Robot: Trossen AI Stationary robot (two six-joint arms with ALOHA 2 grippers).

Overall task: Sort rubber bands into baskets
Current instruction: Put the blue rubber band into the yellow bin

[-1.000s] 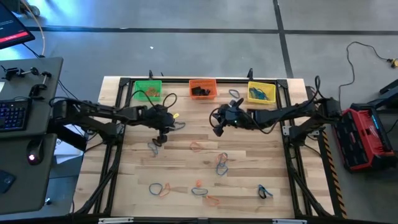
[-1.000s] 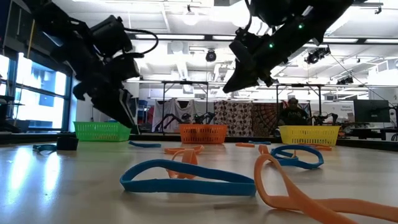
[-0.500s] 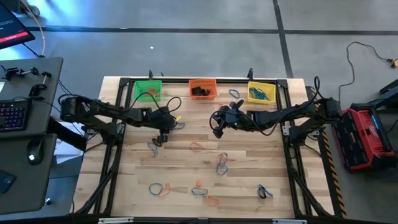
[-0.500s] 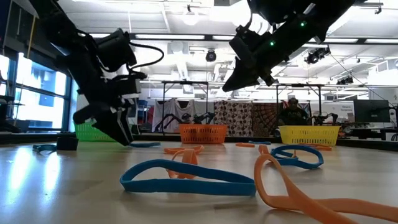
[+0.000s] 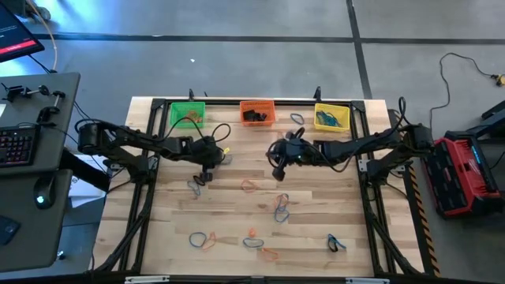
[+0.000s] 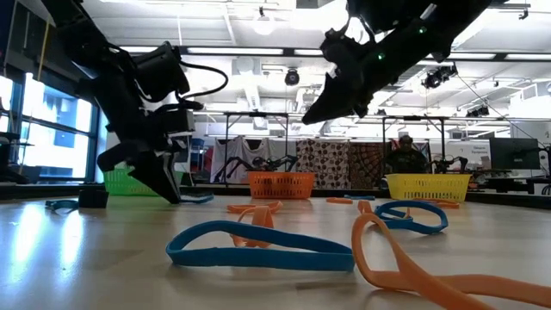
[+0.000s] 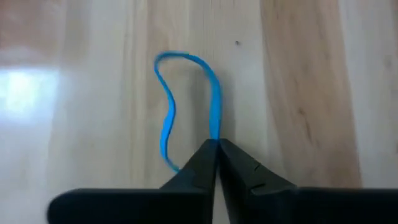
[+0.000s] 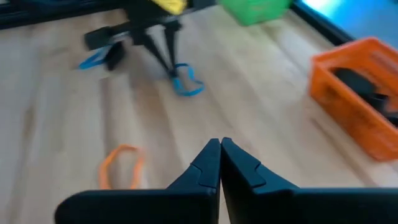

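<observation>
**A:** Wooden planks fill the tabletop [image 5: 316, 237], with a workshop room behind it. What have the fingers got?

**B:** Start at the left gripper [image 7: 216, 144]. Its two dark fingers are pressed tip to tip, pinching one side of a blue rubber band [image 7: 186, 99] that lies flat on the wood. The rest of the loop trails away from the tips, so I judge it caught but not yet lifted.

**A:** Where is that on the table?

**B:** Toward the left edge, a little in from the far edge, short of the green basket [image 5: 187, 115] at the far-left corner. The right wrist view shows the same pinch, fingers down on the blue loop.

**A:** And the other arm?

**B:** The right gripper [image 8: 220, 144] is closed on nothing and hangs above the middle of the table, near the far edge, between the orange basket [image 5: 257, 111] and the yellow basket [image 5: 331, 116].

**A:** How should the lift go?

**B:** Straight up first, slowly, so the thin band does not slip from such a narrow pinch. Carry it only once the whole loop hangs free. The yellow basket already holds blue bands, so it looks the likely target, and that means crossing past the right arm. Other bands [image 5: 280, 207] lie scattered toward the near edge.
</observation>
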